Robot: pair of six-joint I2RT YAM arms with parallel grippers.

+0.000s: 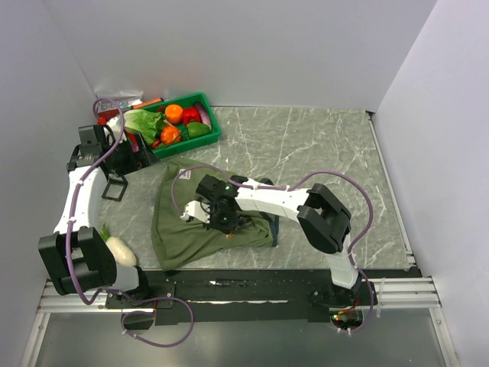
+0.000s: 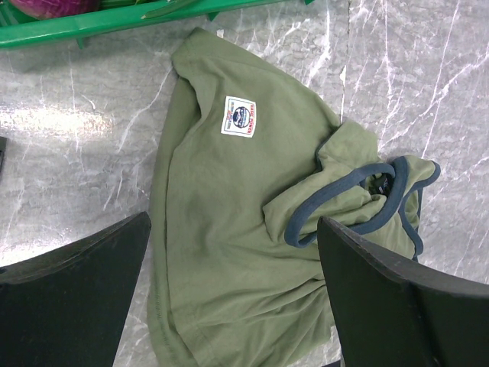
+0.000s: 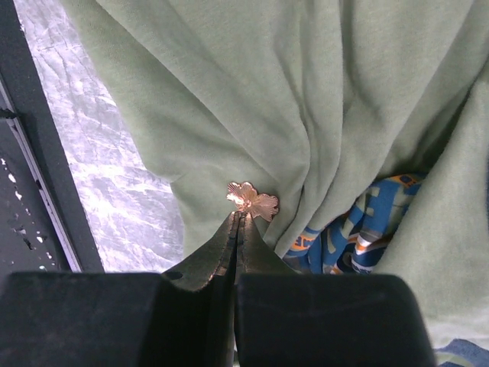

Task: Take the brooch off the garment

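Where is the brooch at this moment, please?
In the right wrist view, the brooch sits on a fold of the garment near the centre, at the tips of the shut right gripper, just left of the blue-and-orange graphic.

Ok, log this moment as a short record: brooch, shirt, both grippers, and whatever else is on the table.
brooch: small, pinkish, flower-shaped, sitting on a fold of the shirt
shirt: olive green, rumpled, lying on the table, white label facing up
right gripper: shut, tips at the brooch's lower edge
left gripper: open, holding nothing, apart from the shirt
other: green basket of vegetables at the table's far left
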